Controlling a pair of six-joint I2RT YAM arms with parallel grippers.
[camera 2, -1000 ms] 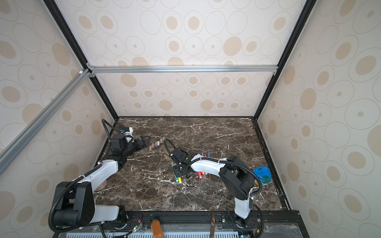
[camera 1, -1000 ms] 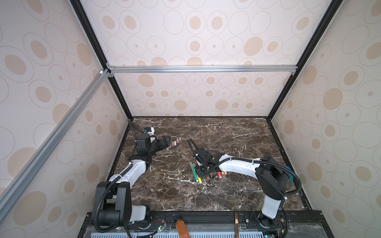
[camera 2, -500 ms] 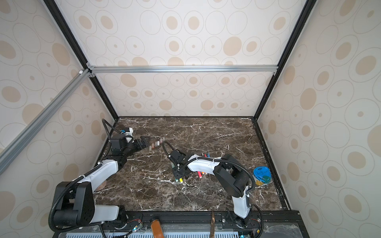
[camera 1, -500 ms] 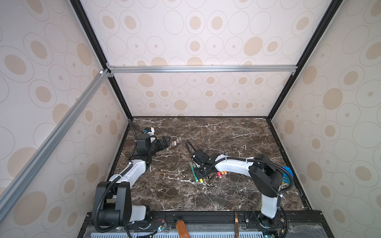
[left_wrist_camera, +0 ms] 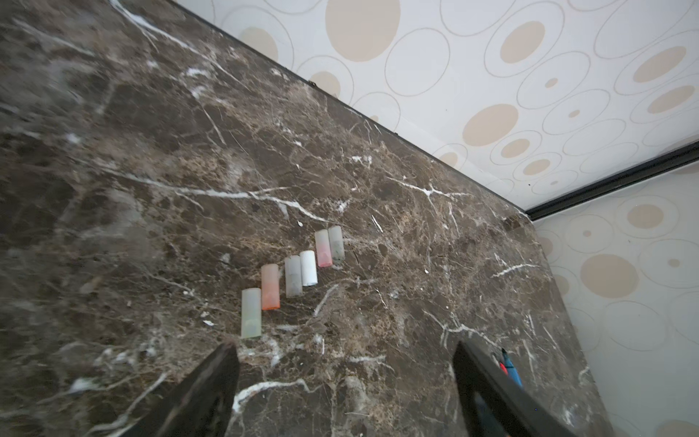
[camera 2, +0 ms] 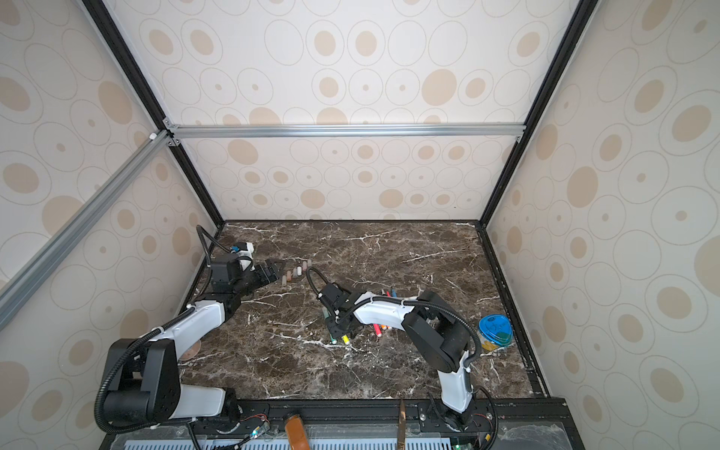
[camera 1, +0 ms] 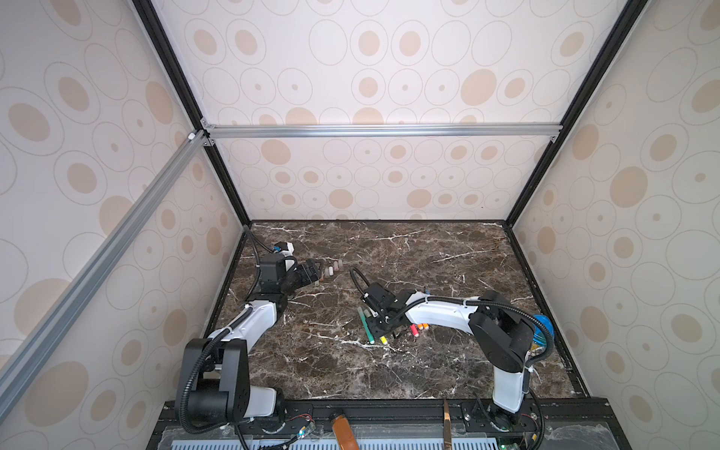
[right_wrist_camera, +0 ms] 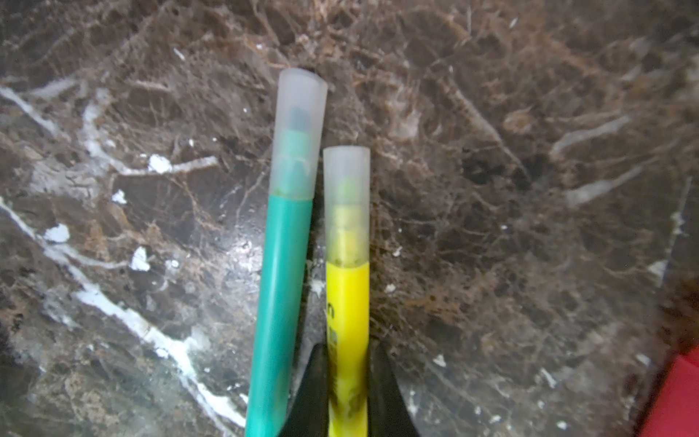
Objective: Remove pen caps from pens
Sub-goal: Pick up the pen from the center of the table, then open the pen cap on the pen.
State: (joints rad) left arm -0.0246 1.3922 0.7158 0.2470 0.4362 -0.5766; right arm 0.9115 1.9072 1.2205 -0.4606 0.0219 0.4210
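Observation:
My right gripper (right_wrist_camera: 348, 352) is shut on a yellow pen (right_wrist_camera: 347, 302) that lies on the marble with its translucent cap (right_wrist_camera: 346, 196) still on. A capped green pen (right_wrist_camera: 283, 283) lies right beside it, outside the jaws. In a top view the right gripper (camera 1: 380, 329) is low over these two pens near mid-table. Several loose pen caps (left_wrist_camera: 293, 276) lie in a slanted row at the back left. My left gripper (left_wrist_camera: 344, 352) hovers open just short of that row, holding nothing. More pens (camera 2: 380, 329) lie partly hidden under the right arm.
A blue-lidded tub (camera 2: 494, 329) stands near the right wall. A few uncapped pens (camera 2: 389, 292) lie behind the right forearm. The left wall runs close to the left arm (camera 1: 257, 319). The right arm's black cable (camera 1: 356, 276) loops up near the caps.
The right gripper's jaws have shut onto the yellow pen after the arm moved slightly down. The left gripper's jaws have narrowed a little and it stays by the caps.

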